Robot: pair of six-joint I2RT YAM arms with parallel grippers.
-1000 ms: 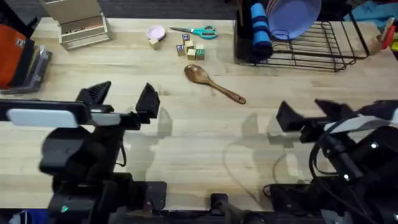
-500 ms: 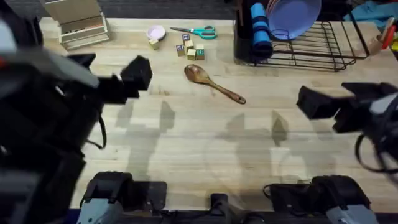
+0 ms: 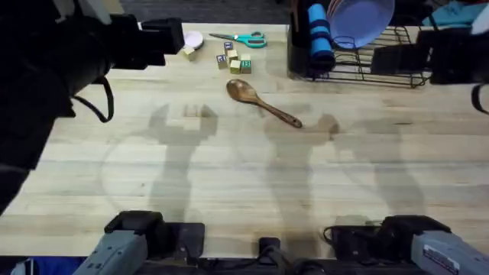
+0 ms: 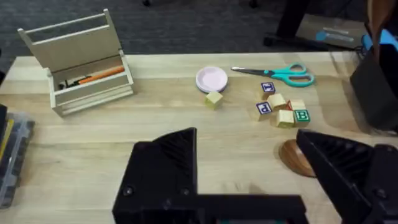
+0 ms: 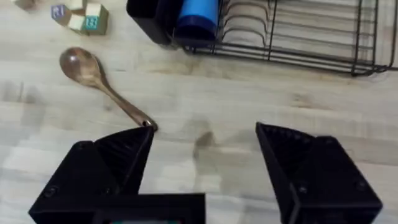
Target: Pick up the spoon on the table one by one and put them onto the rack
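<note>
Spoon (image 3: 260,102) on table (image 3: 229,176), handle tip in plain view, both hands wide.

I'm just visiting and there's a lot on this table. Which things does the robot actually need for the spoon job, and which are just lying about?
For the job:
wooden spoon
black wire dish rack
table

Just lying about:
teal-handled scissors
letter blocks
small pink dish
beige box-like stand
purple plate
</note>
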